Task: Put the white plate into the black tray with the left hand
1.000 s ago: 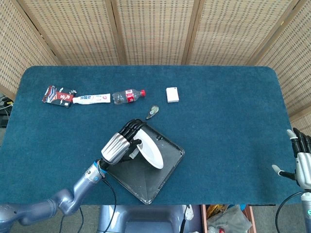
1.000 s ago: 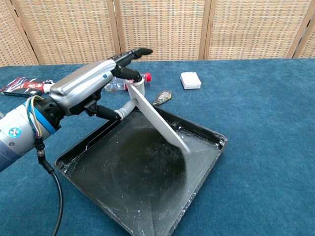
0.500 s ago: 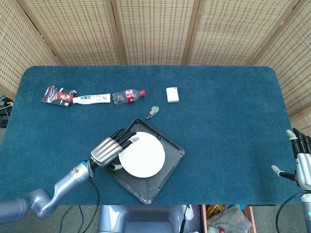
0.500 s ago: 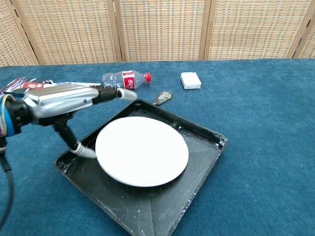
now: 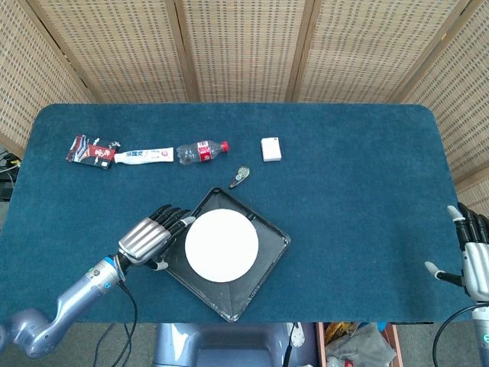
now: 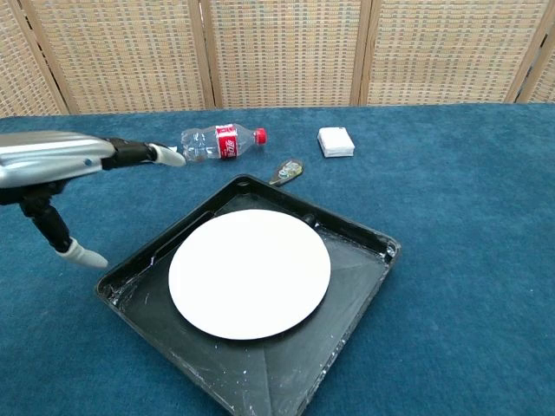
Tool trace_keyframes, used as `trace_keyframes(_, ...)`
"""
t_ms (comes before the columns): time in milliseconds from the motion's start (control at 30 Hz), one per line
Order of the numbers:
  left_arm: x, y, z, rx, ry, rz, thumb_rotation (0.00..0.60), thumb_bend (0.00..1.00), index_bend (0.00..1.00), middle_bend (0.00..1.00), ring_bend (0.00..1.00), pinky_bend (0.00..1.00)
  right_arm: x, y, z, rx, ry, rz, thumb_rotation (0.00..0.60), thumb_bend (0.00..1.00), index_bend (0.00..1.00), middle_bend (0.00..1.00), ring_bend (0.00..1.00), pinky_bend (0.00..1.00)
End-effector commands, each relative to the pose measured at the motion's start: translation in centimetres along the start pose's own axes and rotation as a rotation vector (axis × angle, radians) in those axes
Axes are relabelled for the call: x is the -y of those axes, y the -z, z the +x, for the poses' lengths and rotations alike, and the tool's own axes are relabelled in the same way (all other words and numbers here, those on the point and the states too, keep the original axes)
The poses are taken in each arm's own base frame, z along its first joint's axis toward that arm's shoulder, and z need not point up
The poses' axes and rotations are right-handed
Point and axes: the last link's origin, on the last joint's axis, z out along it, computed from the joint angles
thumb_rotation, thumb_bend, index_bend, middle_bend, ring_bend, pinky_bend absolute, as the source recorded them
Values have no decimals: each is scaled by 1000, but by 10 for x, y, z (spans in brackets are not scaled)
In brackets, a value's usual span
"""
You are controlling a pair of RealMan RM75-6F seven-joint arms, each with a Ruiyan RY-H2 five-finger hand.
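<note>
The white plate (image 5: 221,245) (image 6: 250,272) lies flat inside the black tray (image 5: 270,258) (image 6: 360,276) near the table's front edge. My left hand (image 5: 150,237) (image 6: 61,169) hovers just left of the tray with its fingers spread and nothing in it, apart from the plate. My right hand (image 5: 474,256) stays at the far right edge of the head view, fingers apart and empty; the chest view does not show it.
Behind the tray lie a small plastic bottle (image 5: 201,151) (image 6: 218,141), a toothpaste tube (image 5: 145,156), a red snack packet (image 5: 90,151), a small dark oval item (image 5: 240,176) (image 6: 287,171) and a white box (image 5: 270,148) (image 6: 336,141). Woven screens stand behind the table.
The plate went from tilted in my left hand to lying flat in the tray. The left hand let go and drew back to the left. The right hand barely moved.
</note>
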Motion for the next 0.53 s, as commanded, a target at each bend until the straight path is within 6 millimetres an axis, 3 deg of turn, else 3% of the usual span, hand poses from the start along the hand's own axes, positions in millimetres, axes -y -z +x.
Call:
trace_keyframes(33, 36, 35, 15, -115, 8, 188, 600, 0, 0, 0, 0, 0, 0, 1, 1, 0, -4, 2, 600, 0, 0, 0, 0, 0)
trace_keyframes(100, 54, 58, 17, -185, 13, 321, 600, 0, 0, 0, 0, 0, 0, 1, 1, 0, -4, 3, 600, 0, 0, 0, 0, 0)
trace_keyframes(167, 76, 93, 16, -283, -3, 527, 600, 0, 0, 0, 0, 0, 0, 2, 2, 1, -4, 6, 600, 0, 0, 0, 0, 0)
trace_keyframes(300, 78, 126, 8, -343, -15, 646, 600, 0, 0, 0, 0, 0, 0, 2, 2, 5, -3, 8, 600, 0, 0, 0, 0, 0)
trace_keyframes(533, 78, 152, -1, -372, 19, 670, 600, 0, 0, 0, 0, 0, -1, 2, 2, 5, 0, 6, 600, 0, 0, 0, 0, 0)
